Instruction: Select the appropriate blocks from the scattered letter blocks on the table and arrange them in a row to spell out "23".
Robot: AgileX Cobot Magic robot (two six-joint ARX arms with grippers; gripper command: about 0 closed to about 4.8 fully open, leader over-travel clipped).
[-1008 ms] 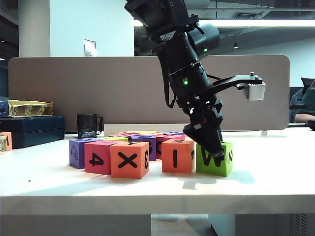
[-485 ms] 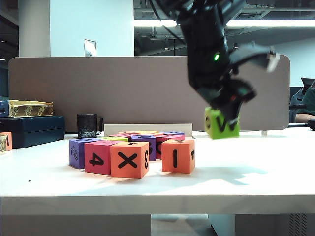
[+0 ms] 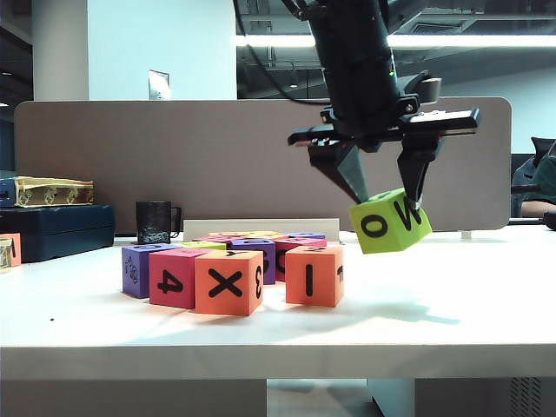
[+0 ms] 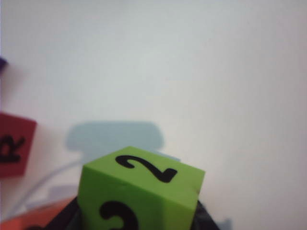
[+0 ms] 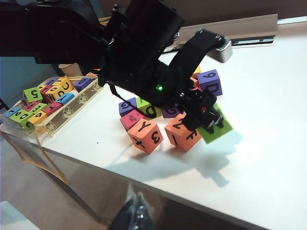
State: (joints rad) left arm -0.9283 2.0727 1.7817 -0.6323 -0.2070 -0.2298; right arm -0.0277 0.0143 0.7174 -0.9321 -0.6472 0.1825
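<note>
Green block (image 3: 390,221) black digits; orange block (image 3: 228,281) black X; red block (image 3: 176,277) black 4; table (image 3: 486,300) white.

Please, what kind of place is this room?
Probably an open-plan office used as a robot lab: a white table backed by a brown partition panel, ceiling strip lights, and the left gripper holding a green block.

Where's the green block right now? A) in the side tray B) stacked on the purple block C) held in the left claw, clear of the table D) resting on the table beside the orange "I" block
C: the green block hangs tilted between the fingers of the left claw, clear of the table, its shadow on the tabletop beneath.
</note>
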